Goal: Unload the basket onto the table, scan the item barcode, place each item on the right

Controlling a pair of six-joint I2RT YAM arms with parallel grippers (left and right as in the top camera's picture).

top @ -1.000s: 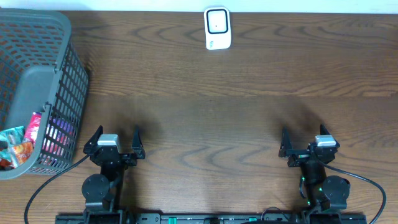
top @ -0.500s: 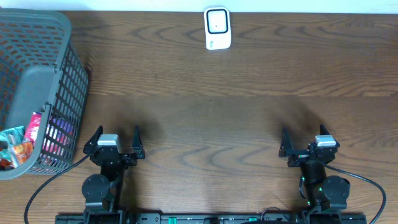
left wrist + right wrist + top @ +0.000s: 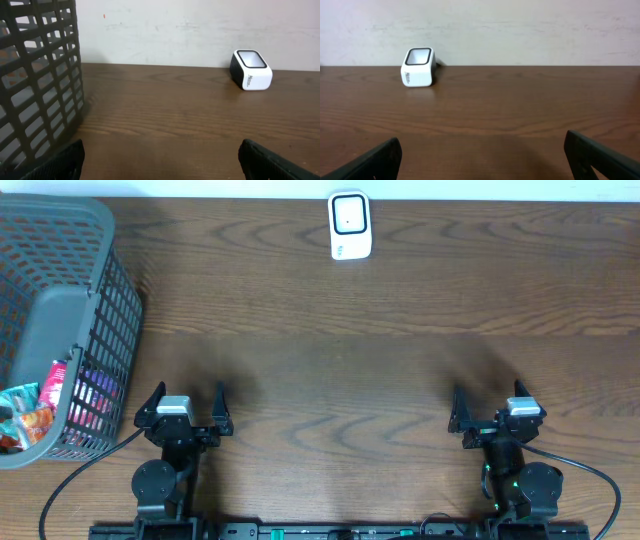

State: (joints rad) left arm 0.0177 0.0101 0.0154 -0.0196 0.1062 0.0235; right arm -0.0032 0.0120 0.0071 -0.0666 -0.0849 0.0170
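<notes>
Against pale wall (image 3: 175, 30), dark wood table (image 3: 350, 360)

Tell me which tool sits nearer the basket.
The left tool, right beside the basket; the right tool sits across the table.

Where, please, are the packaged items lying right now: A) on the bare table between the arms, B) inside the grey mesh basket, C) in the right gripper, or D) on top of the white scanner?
B: the overhead view shows the colourful packets lying inside the basket and nowhere else.
</notes>
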